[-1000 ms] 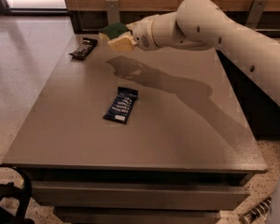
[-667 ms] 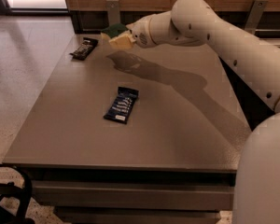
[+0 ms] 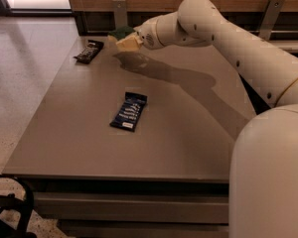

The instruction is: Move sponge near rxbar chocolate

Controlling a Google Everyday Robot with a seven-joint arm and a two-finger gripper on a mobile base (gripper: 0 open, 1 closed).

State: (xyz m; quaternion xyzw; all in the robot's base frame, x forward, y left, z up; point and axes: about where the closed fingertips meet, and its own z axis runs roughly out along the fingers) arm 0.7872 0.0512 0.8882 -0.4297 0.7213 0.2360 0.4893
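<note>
My gripper is at the end of the white arm, over the far left part of the table, and it is starting to open around the sponge. The sponge is dark green and is held a little above the tabletop. The rxbar chocolate, a small flat bar in a black wrapper, lies on the table's far left corner, a short way left of the sponge.
A dark blue-wrapped bar with white print lies near the middle of the grey table. A wooden wall with metal brackets runs behind the table. A dark frame stands at the lower left.
The arm has carried the sponge a little further back and down, closer to the black bar. The two bars have not moved.
</note>
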